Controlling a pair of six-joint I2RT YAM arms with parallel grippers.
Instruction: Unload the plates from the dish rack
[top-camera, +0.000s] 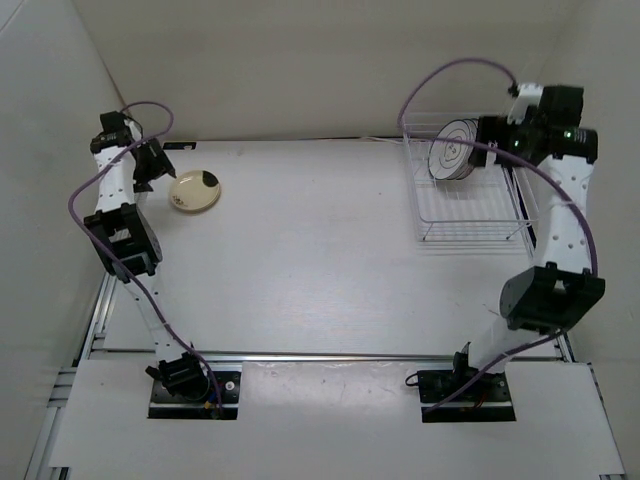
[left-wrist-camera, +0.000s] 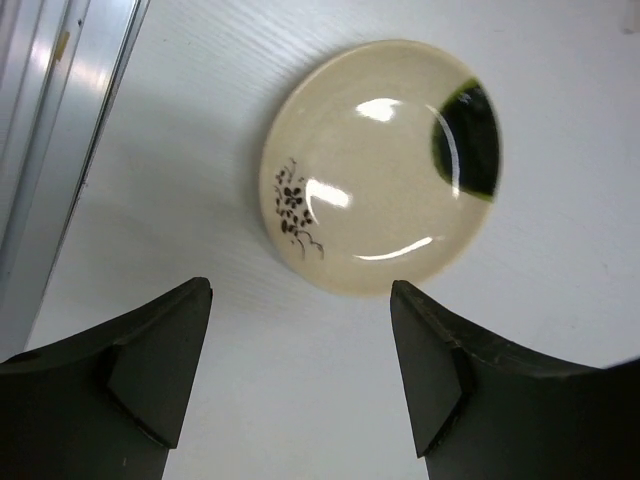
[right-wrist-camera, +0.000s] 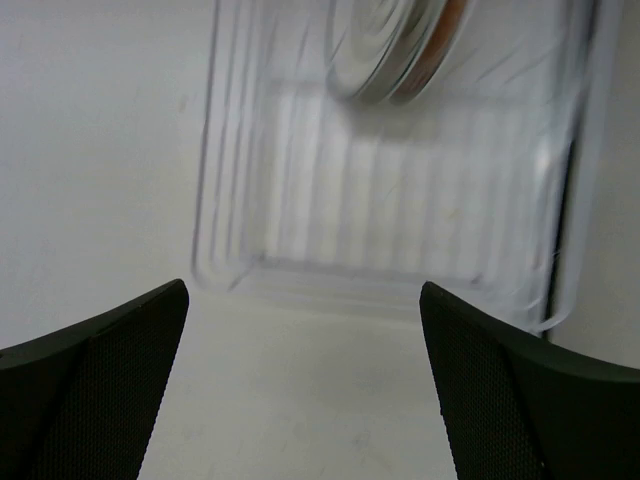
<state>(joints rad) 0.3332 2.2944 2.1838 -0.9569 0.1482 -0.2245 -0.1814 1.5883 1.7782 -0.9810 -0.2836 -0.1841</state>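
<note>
The small tan plate (top-camera: 195, 190) with a dark spot lies flat on the table at the far left, and it is in the upper middle of the left wrist view (left-wrist-camera: 380, 165). My left gripper (top-camera: 160, 166) is open and empty just left of it (left-wrist-camera: 300, 288). The white wire dish rack (top-camera: 470, 215) stands at the far right. The ringed white plate (top-camera: 452, 150) stands upright at its back end. In the blurred right wrist view the rack (right-wrist-camera: 390, 250) lies ahead with the ringed plate (right-wrist-camera: 375, 45) and an orange-marked plate (right-wrist-camera: 448, 35) behind it. My right gripper (top-camera: 488, 140) is open and empty (right-wrist-camera: 303, 290) beside the plates.
White walls enclose the table on the left, back and right. A metal rail (left-wrist-camera: 50, 110) runs along the table's left edge near my left gripper. A purple cable (top-camera: 440, 75) loops above the rack.
</note>
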